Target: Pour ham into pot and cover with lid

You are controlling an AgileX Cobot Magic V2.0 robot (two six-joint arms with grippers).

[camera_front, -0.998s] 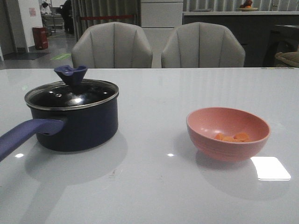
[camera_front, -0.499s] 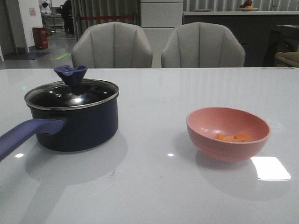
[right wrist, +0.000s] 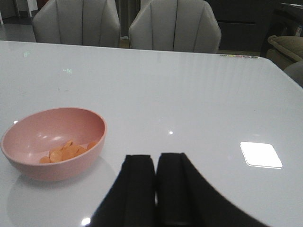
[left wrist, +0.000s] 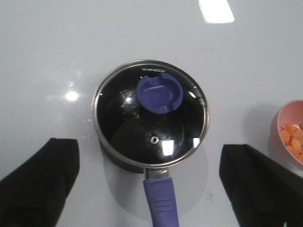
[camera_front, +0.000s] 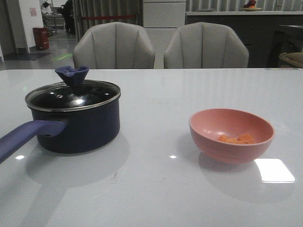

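Observation:
The dark navy pot (camera_front: 80, 127) stands at the table's left, its purple-blue handle (camera_front: 26, 137) pointing toward the front left. The glass lid (camera_front: 71, 97) with its blue knob (camera_front: 72, 74) rests on the pot. Orange-pink ham slices (camera_front: 236, 139) lie in the salmon-pink bowl (camera_front: 231, 135) at the right. In the left wrist view my left gripper (left wrist: 151, 175) hangs open high above the covered pot (left wrist: 150, 113), its fingers (left wrist: 40, 175) wide on either side of the handle (left wrist: 161, 198). My right gripper (right wrist: 155, 163) is shut and empty, beside the bowl (right wrist: 54, 142) with the ham (right wrist: 66, 152).
Two grey chairs (camera_front: 161, 47) stand behind the table's far edge. A bright light patch (camera_front: 273, 170) reflects on the white tabletop near the bowl. Neither arm shows in the front view.

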